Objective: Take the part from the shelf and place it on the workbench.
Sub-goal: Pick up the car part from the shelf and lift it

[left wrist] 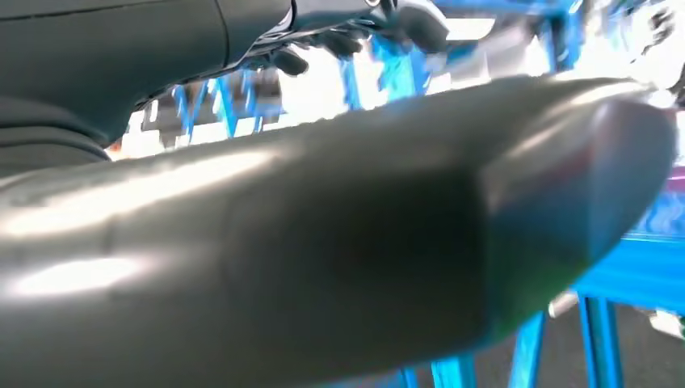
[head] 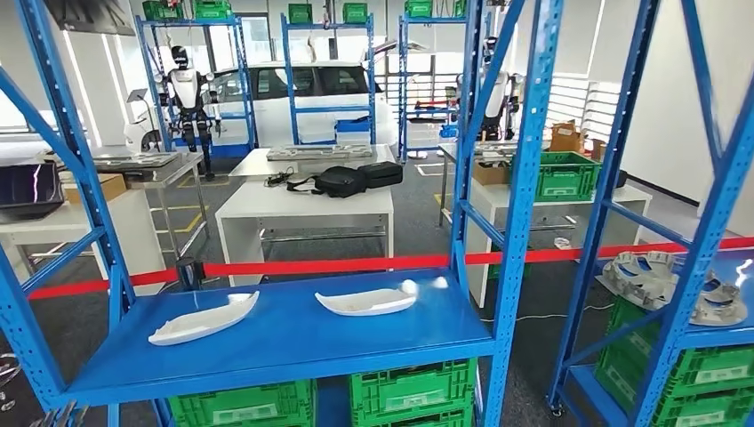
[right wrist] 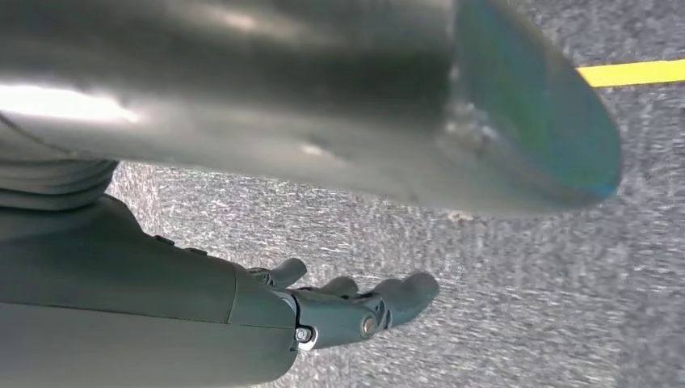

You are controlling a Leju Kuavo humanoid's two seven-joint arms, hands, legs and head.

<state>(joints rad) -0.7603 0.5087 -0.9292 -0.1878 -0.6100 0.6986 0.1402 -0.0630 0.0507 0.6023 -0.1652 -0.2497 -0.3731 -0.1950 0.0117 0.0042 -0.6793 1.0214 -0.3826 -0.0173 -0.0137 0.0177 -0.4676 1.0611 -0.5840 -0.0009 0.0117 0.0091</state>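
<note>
Lying unlabelled: two white parts (head: 204, 319) (head: 366, 302) on blue shelf (head: 293, 351).

You are looking into an industrial robotics workshop or factory test hall. Blue steel shelving racks (head: 525, 178) stand in rows, with green plastic crates (head: 411, 391) stacked on their lower levels. White moulded parts (head: 203, 319) lie on a blue shelf. A red barrier tape (head: 356, 264) stretches across the aisle. Beyond it stand white workbenches (head: 302, 206), a white car (head: 311, 93) and another humanoid robot (head: 188, 93). The floor (right wrist: 517, 267) is grey carpet marked with a yellow line (right wrist: 634, 72).
</note>
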